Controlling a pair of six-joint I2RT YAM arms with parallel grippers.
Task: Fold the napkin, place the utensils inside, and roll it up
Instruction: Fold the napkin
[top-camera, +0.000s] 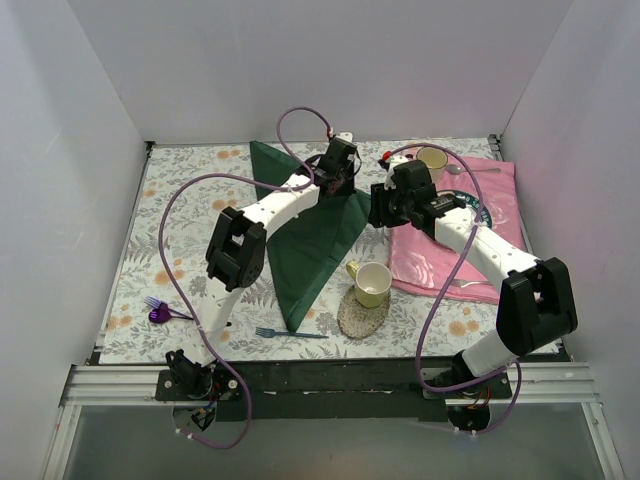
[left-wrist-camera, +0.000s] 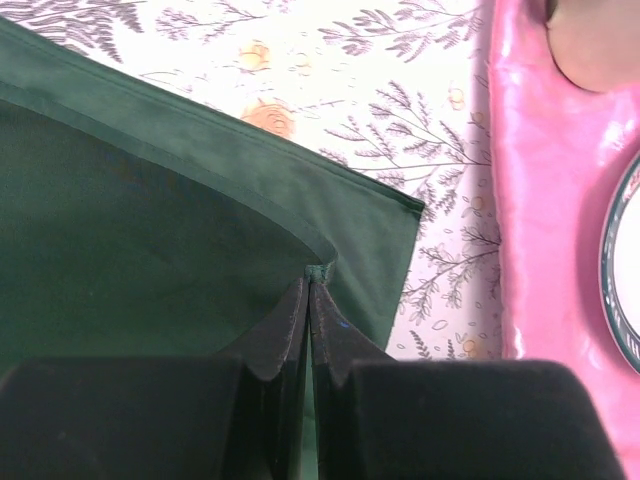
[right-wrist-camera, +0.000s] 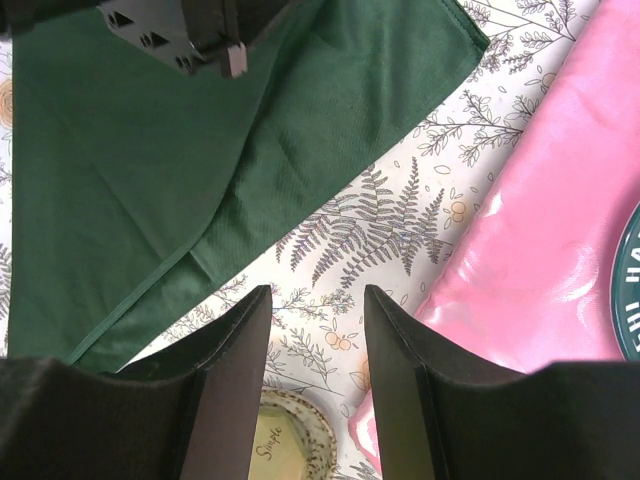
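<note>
the left gripper (left-wrist-camera: 310, 278) is clamped tight on a fold of the dark green cloth napkin (top-camera: 305, 250), just left of the glossy pink cloth (top-camera: 440, 262). the right gripper (right-wrist-camera: 318, 300) (over that cloth's left edge) is partly open, holding nothing.

Top view first: high up and behind the arms, looking down, bases along the bottom edge, the whole table (top-camera: 170, 210) in frame. Left wrist view is in tight, staring down past the left gripper (left-wrist-camera: 312, 290) at the napkin (left-wrist-camera: 150, 220), with the pink cloth (left-wrist-camera: 550, 200) on the right. Right wrist view sits a touch farther off, looking over the right gripper (right-wrist-camera: 318, 300). Both wrist views share the napkin's corner, the strip of table beside it and the plate (left-wrist-camera: 618, 250) rim at the right edge.
</note>
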